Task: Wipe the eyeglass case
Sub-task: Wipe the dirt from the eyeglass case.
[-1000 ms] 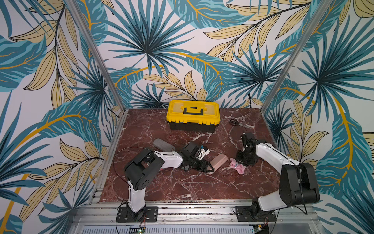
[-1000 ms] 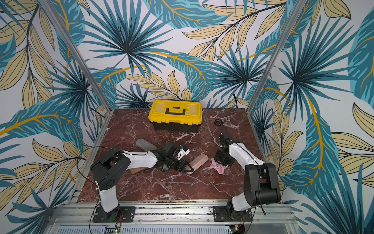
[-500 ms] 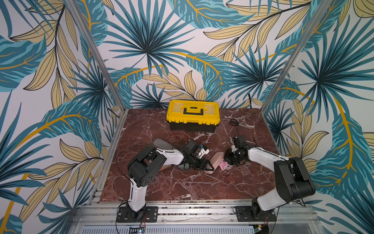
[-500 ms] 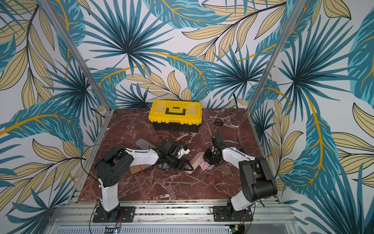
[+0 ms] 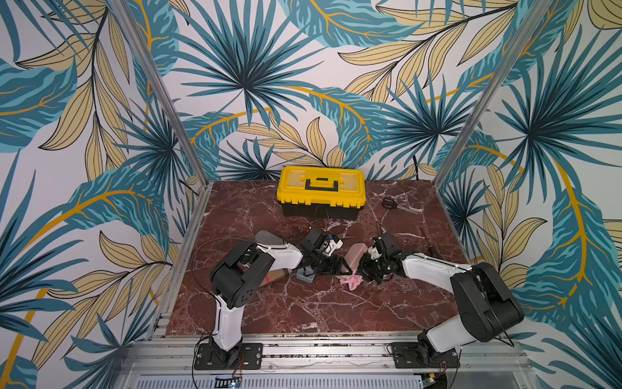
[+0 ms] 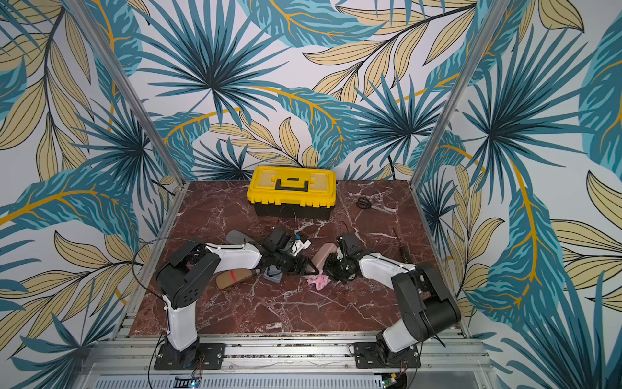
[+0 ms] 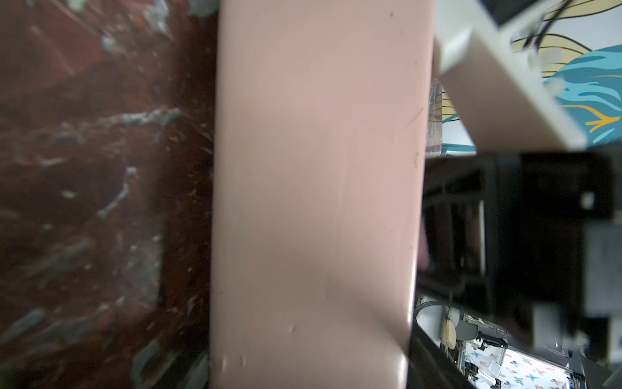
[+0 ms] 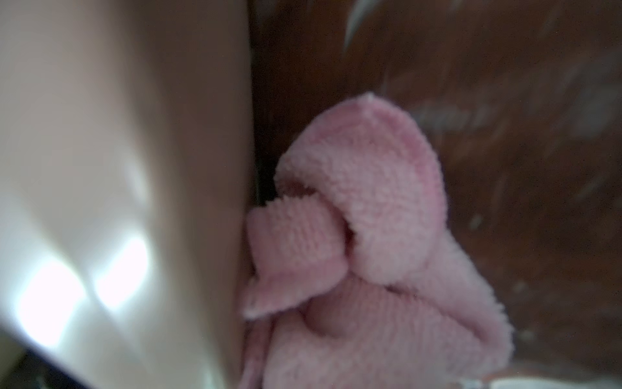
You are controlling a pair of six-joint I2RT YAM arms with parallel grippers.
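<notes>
The pink-beige eyeglass case (image 5: 356,253) stands tilted on its edge at mid-table, seen in both top views (image 6: 325,253). My left gripper (image 5: 344,267) is shut on its near end, and the case fills the left wrist view (image 7: 316,188). My right gripper (image 5: 365,269) is shut on a bunched pink cloth (image 5: 351,280), which hangs against the case's lower near end. In the right wrist view the cloth (image 8: 370,252) touches the side of the case (image 8: 117,168). The fingertips of both grippers are hidden.
A yellow toolbox (image 5: 321,190) stands at the back, with scissors (image 5: 390,203) to its right. Under the left arm lie a grey case (image 5: 269,237), a brown case with a red band (image 6: 235,277) and a small blue-grey block (image 5: 305,274). A dark tool (image 5: 429,246) lies behind the right arm.
My right gripper has carried the pink cloth leftward, from apart on the table to against the case. The left gripper has kept hold of the case and moved it only slightly.
</notes>
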